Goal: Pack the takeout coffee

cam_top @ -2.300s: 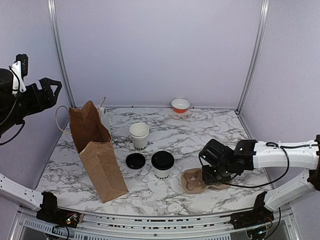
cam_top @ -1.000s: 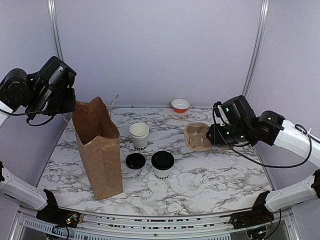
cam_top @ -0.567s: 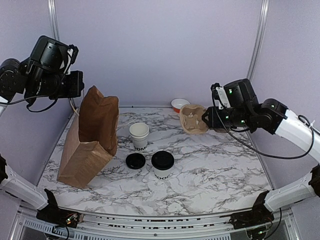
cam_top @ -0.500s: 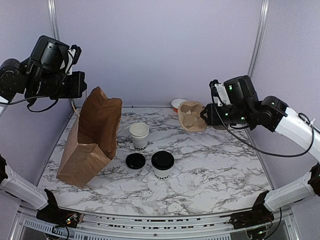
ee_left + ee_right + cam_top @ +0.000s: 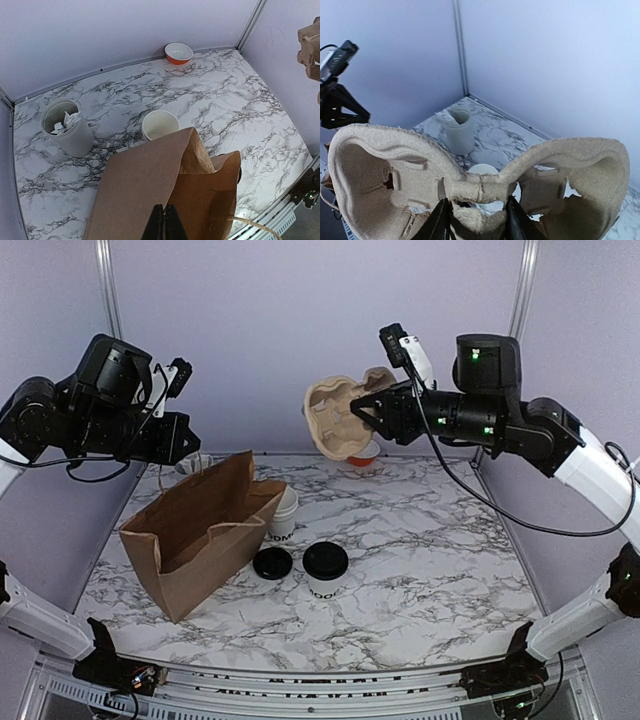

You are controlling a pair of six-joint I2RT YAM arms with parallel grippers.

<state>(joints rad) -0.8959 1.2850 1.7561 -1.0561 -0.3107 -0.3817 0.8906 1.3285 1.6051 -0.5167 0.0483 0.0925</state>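
The takeout coffee [image 5: 325, 569], a white lettered cup with a black lid, stands on the marble table [image 5: 430, 550] near the front. My left gripper [image 5: 190, 444] is shut on the twine handle of a brown paper bag [image 5: 205, 532], which leans tilted with its mouth turned up and right. From the left wrist, the gripper [image 5: 163, 223] is above the bag's [image 5: 145, 185] edge, and the coffee is hidden behind the bag. High above the table's back, my right gripper [image 5: 373, 420] is shut on a pulp cup carrier [image 5: 340, 420]. Its fingers [image 5: 443, 220] straddle the carrier's [image 5: 395, 170] middle bridge.
A loose black lid [image 5: 271, 562] lies left of the coffee. Stacked open cups [image 5: 285, 510] stand just behind the bag's mouth. The canister of sticks [image 5: 67, 127] stands at the back left and an orange-lined bowl [image 5: 179, 52] by the back wall.
My right gripper has lifted the carrier higher and leftward, towards the middle. My left gripper has swung right and tipped the bag further over, its mouth now near the stacked cups.
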